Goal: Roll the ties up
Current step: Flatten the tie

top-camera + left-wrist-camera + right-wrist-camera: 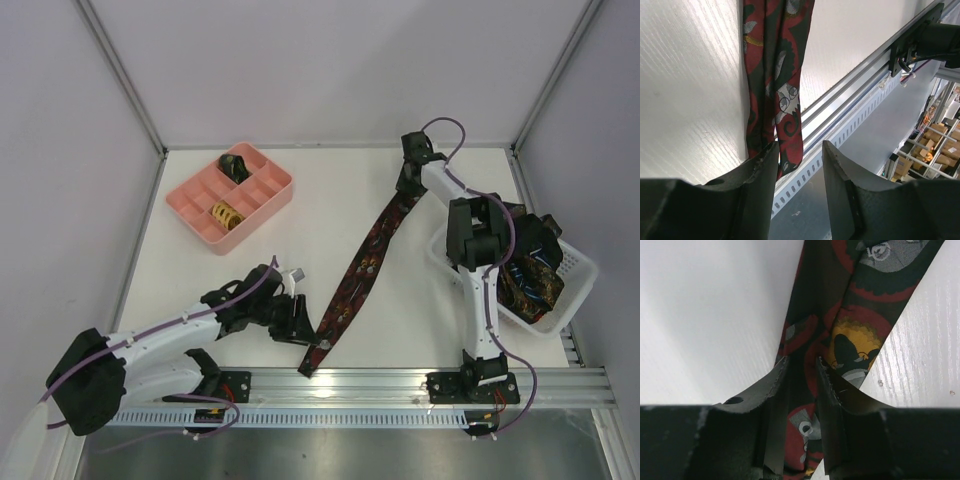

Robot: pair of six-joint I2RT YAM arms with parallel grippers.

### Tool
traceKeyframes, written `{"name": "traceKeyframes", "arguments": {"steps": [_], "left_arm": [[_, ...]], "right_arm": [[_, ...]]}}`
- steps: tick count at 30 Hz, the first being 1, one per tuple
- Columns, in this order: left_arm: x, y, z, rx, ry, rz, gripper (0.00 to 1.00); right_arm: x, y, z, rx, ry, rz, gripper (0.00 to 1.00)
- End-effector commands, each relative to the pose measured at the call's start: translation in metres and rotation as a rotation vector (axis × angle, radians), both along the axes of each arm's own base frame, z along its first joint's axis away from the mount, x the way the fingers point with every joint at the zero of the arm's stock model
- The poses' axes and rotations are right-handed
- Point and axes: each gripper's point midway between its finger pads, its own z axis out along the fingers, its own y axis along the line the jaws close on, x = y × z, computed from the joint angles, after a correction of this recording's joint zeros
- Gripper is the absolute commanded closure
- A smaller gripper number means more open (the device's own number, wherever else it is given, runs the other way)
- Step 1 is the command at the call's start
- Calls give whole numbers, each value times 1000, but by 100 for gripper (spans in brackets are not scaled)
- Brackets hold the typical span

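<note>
Jaws of the left gripper (800,150) stand apart at the near tip of the dark, red-patterned fabric necktie (365,265), which lies unrolled across the white table (300,280). The right gripper (801,365) has its jaws close around the far end, but I cannot tell whether they pinch it. Two rolled ties (227,214) sit in the pink compartment tray (255,222). Other bundled ties (530,270) wait in the white mesh basket (580,275).
</note>
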Motion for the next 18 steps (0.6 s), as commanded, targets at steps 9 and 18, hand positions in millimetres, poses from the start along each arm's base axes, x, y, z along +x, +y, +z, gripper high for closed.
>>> {"name": "traceKeyframes", "arguments": {"steps": [9, 18], "left_arm": [[-1, 3, 3, -18, -25, 14, 53], [-3, 3, 4, -8, -26, -23, 32]], "right_arm": [[5, -3, 6, -110, -5, -7, 86], [15, -13, 48, -93, -87, -49, 100]]}}
